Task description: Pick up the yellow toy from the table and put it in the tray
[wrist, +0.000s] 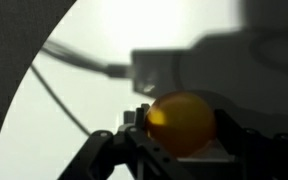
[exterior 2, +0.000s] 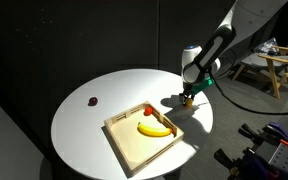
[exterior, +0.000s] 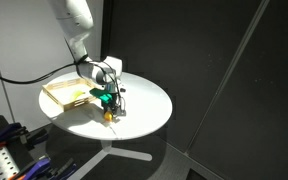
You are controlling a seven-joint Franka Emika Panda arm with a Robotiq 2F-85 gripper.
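Note:
The yellow toy point(wrist: 181, 122) is a small round lump between my gripper's jaws in the wrist view. It shows as a yellow speck under the fingers in both exterior views point(exterior: 109, 115) point(exterior 2: 187, 100). My gripper point(exterior: 108, 110) point(exterior 2: 188, 97) point(wrist: 179, 135) is closing on it, at or just above the round white table point(exterior: 144, 100) point(exterior 2: 94, 130), beside the tray. The tan wooden tray point(exterior: 56, 91) point(exterior 2: 124, 148) lies on the table next to the gripper.
In the tray lie a darker yellow banana-shaped piece point(exterior 2: 155, 128) and a small red piece point(exterior 2: 147, 110). A tiny dark bead point(exterior 2: 92, 100) sits on the table's far part. A cable hangs by the gripper point(exterior: 122, 100). Dark curtains surround the table.

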